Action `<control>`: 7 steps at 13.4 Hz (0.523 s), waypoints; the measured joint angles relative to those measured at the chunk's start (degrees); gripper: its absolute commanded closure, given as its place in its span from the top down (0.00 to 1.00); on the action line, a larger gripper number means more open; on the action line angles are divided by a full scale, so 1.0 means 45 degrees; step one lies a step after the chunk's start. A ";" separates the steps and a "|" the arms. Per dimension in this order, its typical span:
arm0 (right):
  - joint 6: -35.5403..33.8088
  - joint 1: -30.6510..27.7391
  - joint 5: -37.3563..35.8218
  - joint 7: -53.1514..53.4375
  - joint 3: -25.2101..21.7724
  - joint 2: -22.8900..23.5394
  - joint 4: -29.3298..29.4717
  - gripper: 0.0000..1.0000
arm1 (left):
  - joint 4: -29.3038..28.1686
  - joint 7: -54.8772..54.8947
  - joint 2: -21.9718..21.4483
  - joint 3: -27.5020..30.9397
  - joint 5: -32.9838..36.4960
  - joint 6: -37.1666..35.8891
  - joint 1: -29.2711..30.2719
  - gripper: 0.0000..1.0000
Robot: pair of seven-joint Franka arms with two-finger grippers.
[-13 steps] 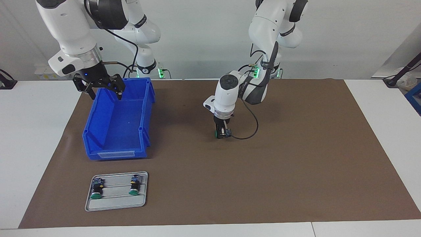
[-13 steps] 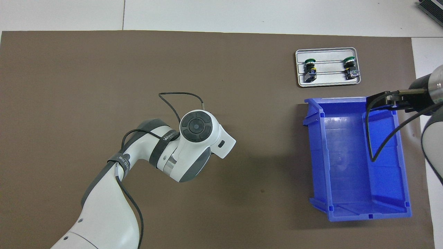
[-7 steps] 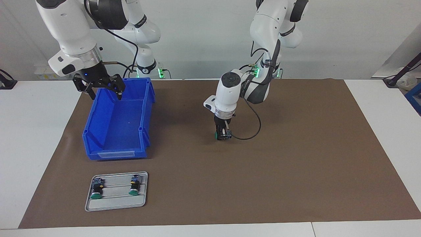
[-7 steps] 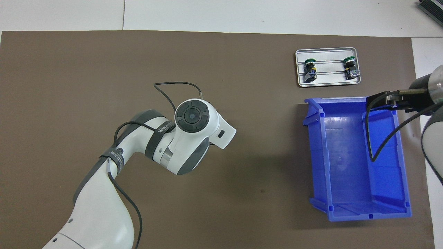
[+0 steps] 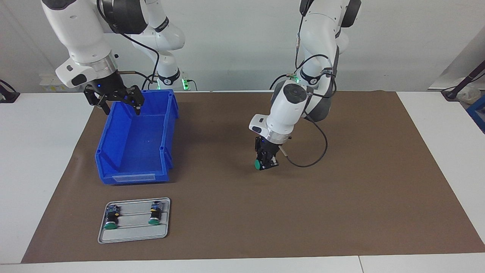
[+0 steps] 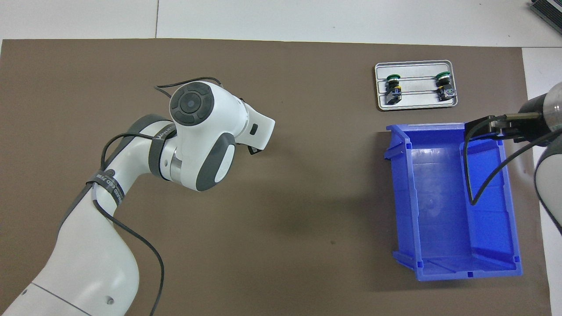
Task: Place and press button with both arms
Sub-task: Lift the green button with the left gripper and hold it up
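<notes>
My left gripper [image 5: 266, 159] is shut on a button [image 5: 259, 164] with a green cap and black body. It holds the button low over the middle of the brown mat [image 5: 341, 189], the hand tilted. In the overhead view the left arm's white hand [image 6: 206, 118] hides this gripper and the button. My right gripper [image 5: 120, 103] is open and empty. It hangs over the end of the blue bin [image 5: 113, 129] that is farther from the robots.
Two more green-capped buttons [image 5: 111, 220] [image 5: 154, 215] lie on a grey tray [image 5: 132, 234], farther from the robots than the bin. Tray [image 6: 417, 100] and bin [image 6: 397, 184] are at the right arm's end of the table. A black cable loops beside the left hand.
My left arm has moved the button away from the robots and toward its own end of the table, and its hand has tilted. The right arm has not moved.
</notes>
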 measured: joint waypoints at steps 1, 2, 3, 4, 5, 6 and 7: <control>0.0000 0.0000 0.0000 0.0000 0.0000 0.0000 0.0000 1.00 | 0.0067 0.0349 -0.0001 -0.0033 -0.0658 -0.0057 0.0370 0.00; 0.0000 0.0000 0.0000 0.0000 0.0000 0.0000 0.0000 1.00 | 0.0110 0.0913 -0.0003 -0.0036 -0.1623 -0.0061 0.0690 0.00; 0.0000 0.0000 0.0000 0.0000 0.0000 0.0000 0.0000 1.00 | 0.0129 0.1583 -0.0006 -0.0023 -0.2720 -0.0059 0.0996 0.00; 0.0000 0.0000 0.0000 0.0000 0.0000 0.0000 0.0000 1.00 | 0.0130 0.2216 -0.0009 -0.0012 -0.3640 -0.0059 0.1288 0.00; 0.0000 0.0000 0.0000 0.0000 0.0000 0.0000 0.0000 1.00 | 0.0096 0.2682 -0.0011 -0.0010 -0.4320 -0.0059 0.1553 0.00; 0.0000 0.0000 0.0000 0.0000 0.0000 0.0000 0.0000 1.00 | 0.0023 0.2923 -0.0009 -0.0018 -0.4919 -0.0059 0.1770 0.00; 0.0000 0.0000 0.0000 0.0000 0.0000 0.0000 0.0000 1.00 | -0.0049 0.3141 -0.0010 -0.0019 -0.5525 -0.0059 0.1934 0.00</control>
